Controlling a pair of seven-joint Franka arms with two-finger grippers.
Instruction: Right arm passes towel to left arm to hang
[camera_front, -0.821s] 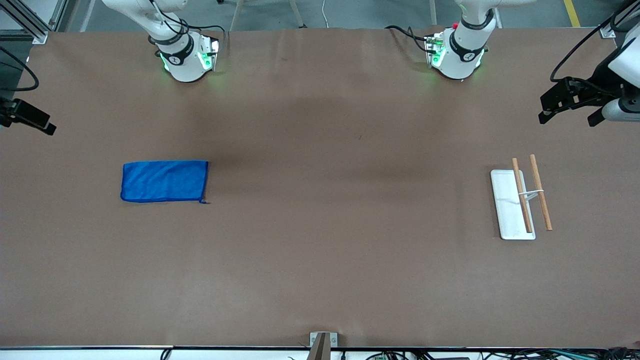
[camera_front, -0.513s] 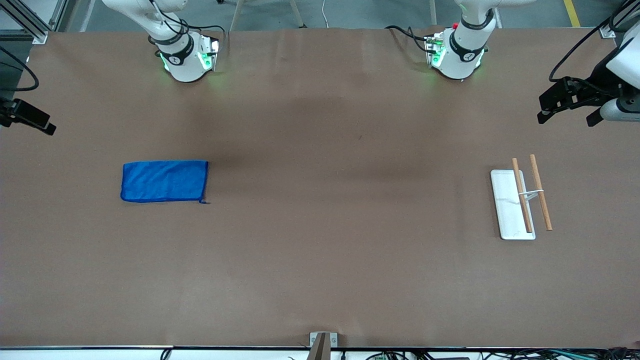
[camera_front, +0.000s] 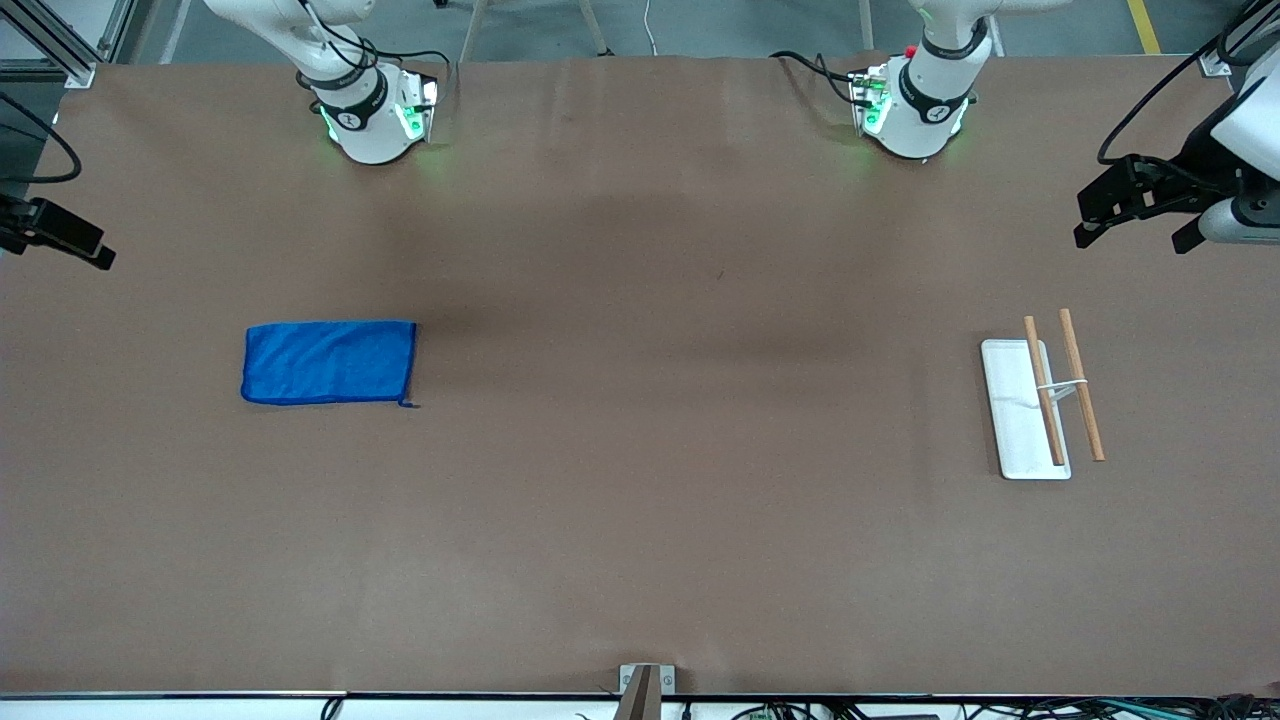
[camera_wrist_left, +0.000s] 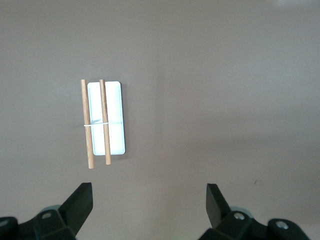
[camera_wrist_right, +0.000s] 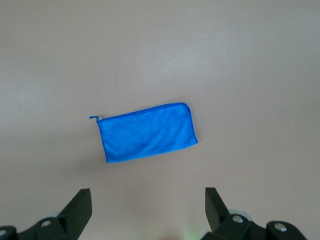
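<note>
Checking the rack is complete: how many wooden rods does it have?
2: one brown wooden rod above the white rectangular rack base, the other rod beside it, toward the left arm's end.

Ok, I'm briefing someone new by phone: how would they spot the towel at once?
Start at the brown table and go toward the right arm's end. There the bright blue rectangular cloth towel lies flat by itself, nothing touching it. It is the only blue, soft thing; the only other item is a white rack base with two wooden rods at the left arm's end.
</note>
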